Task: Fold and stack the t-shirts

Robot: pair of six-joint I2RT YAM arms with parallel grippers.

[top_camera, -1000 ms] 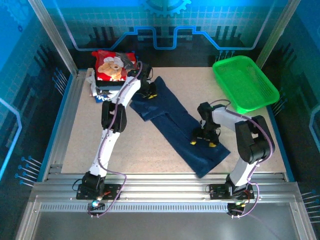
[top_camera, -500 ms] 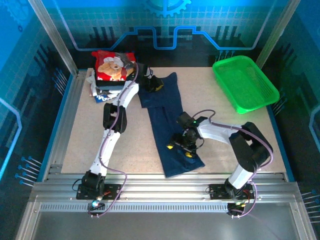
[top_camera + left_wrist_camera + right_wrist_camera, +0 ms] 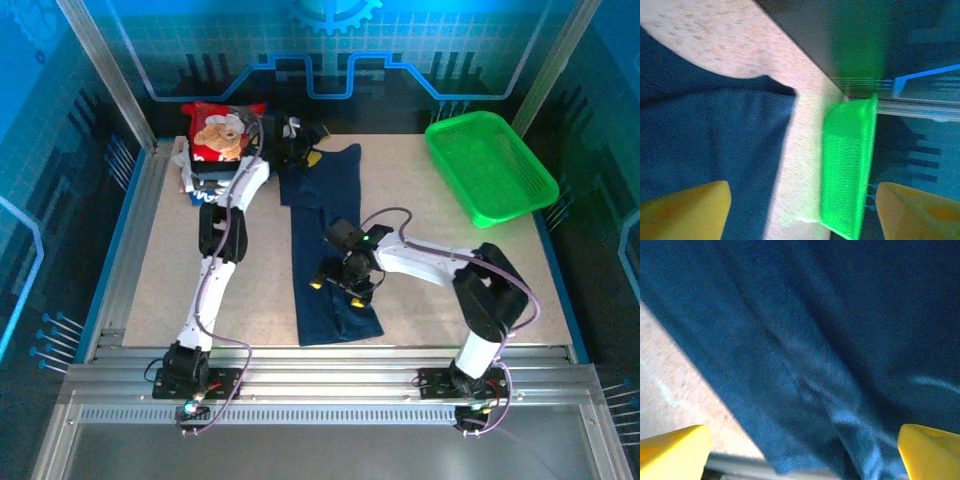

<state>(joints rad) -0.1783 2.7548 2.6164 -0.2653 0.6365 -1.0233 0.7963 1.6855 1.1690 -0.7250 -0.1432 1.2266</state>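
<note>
— Navy-blue soft cloth t-shirt [image 3: 318,225], lying as a long narrow strip down the middle of the speckled beige table [image 3: 430,210]: how would it handle?
— Light and limp, I judge. It will sag and crease wherever it is lifted, so pinch the corners or a folded edge, never the middle.
— And the pincers?
— At the near end the right gripper [image 3: 337,291] sits over the cloth, jaws spread wide, gripping nothing. At the far end the left gripper [image 3: 304,151] is likewise spread and empty, over the far edge.
— Beyond?
— A red teddy-bear print t-shirt [image 3: 222,132] tops the pile of folded shirts [image 3: 200,180] at far left. A green plastic mesh basket [image 3: 490,165] sits far right.
</note>
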